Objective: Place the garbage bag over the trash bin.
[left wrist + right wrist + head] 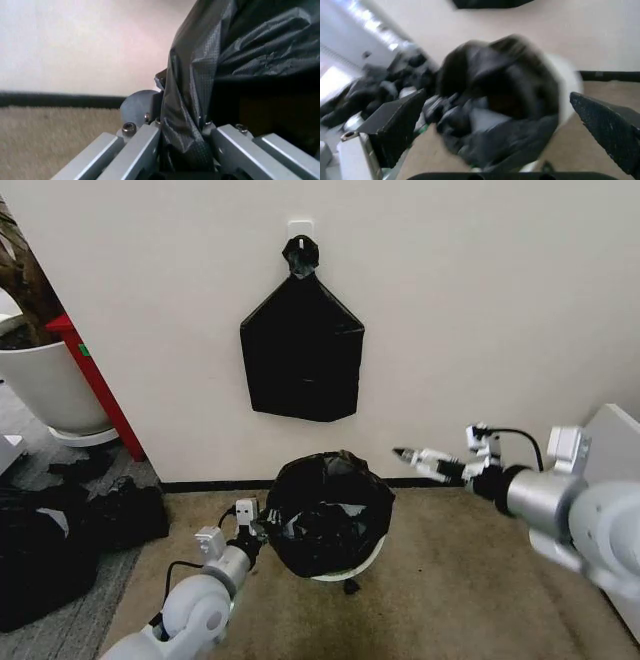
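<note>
Head view showed the garbage bag (330, 510) draped over the trash bin (352, 572) on the carpet by the wall. Left hand (262, 525) was clamped on the bag's rim; right hand (404, 452) hung apart, beside it.

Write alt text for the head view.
A black garbage bag covers a white trash bin on carpet; the left gripper pinches its rim, the open right gripper hovers apart beside it.

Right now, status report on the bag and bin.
Left gripper shut on garbage bag at bin's left rim. Right gripper open, off to right. Bag draped over trash bin. Nothing blocking.
</note>
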